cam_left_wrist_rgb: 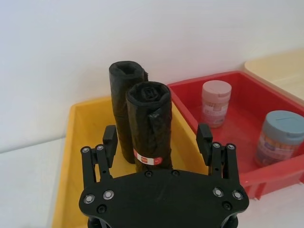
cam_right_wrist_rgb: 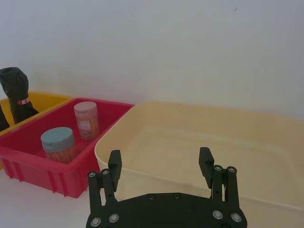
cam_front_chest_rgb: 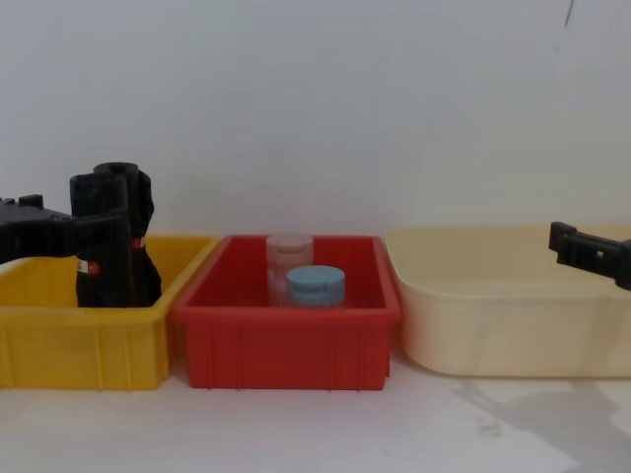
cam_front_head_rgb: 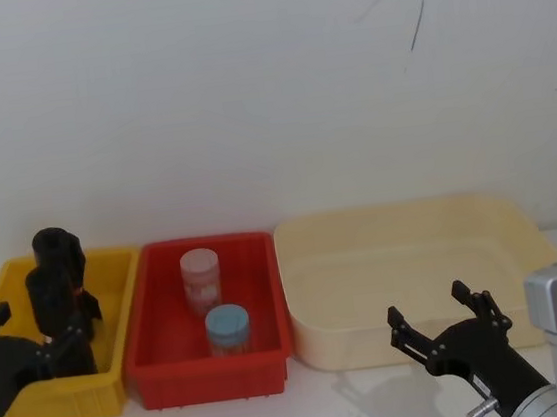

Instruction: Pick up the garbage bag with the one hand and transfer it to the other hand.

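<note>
Garbage bag [cam_left_wrist_rgb: 148,124] ungripped in yellow bin [cam_left_wrist_rgb: 76,142]; my left gripper [cam_left_wrist_rgb: 157,136] gapes around it, right gripper [cam_right_wrist_rgb: 160,158] spread, empty; lift, handover pending.

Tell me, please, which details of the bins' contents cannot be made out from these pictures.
- Base of the nearer garbage bag: hidden by the body of the left gripper in the left wrist view, and by the yellow bin wall in the chest view.
- Print on its red label: too small.
- Lower part of the blue-lidded jar: behind the red bin wall in the chest view.
</note>
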{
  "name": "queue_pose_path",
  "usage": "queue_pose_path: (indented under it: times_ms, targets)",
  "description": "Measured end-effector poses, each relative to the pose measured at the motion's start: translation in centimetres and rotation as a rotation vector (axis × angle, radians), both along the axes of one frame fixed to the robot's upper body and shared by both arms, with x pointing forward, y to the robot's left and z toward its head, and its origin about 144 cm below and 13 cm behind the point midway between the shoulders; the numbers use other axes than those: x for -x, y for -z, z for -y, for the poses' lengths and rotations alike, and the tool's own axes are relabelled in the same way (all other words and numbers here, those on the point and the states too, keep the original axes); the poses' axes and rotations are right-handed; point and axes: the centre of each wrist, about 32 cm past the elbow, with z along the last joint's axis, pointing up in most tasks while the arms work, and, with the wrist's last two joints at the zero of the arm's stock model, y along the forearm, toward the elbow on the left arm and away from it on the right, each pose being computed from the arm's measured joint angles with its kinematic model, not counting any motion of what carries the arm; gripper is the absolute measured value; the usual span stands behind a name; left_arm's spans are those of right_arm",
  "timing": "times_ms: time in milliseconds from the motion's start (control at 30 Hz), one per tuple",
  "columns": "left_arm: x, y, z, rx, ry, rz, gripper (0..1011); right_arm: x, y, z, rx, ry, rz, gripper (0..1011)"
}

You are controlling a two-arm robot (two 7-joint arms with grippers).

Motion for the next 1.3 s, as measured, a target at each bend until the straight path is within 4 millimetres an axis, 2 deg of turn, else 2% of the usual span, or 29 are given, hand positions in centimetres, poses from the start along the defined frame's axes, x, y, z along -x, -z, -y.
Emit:
queue_pose_path:
  times_ms: [600,833,900,1000,1033,1133,1233,1300]
  targets:
    - [-2.8,0.1,0.9,-0.044,-0.016,-0.017,1001,0.0,0.0,0.0,0.000,0.000,0.000,1002]
    - [-3.3,0.1,1.2,-0.053,-0.022,-0.019,865,0.0,0.0,0.0,0.000,0.000,0.000,1001]
    - [-3.5,0.1,1.3,-0.056,-0.023,-0.019,775,0.0,0.0,0.0,0.000,0.000,0.000,1002]
    - [-3.6,0.1,1.3,-0.058,-0.024,-0.019,719,0.0,0.0,0.0,0.000,0.000,0.000,1002]
    - [-3.6,0.1,1.3,-0.059,-0.025,-0.019,660,0.0,0.0,0.0,0.000,0.000,0.000,1002]
    - [-3.7,0.1,1.4,-0.060,-0.026,-0.020,601,0.0,0.0,0.0,0.000,0.000,0.000,1002]
    - [-3.8,0.1,1.4,-0.061,-0.026,-0.020,497,0.0,0.0,0.0,0.000,0.000,0.000,1001]
    - [-3.8,0.1,1.4,-0.061,-0.026,-0.020,486,0.0,0.0,0.0,0.000,0.000,0.000,1001]
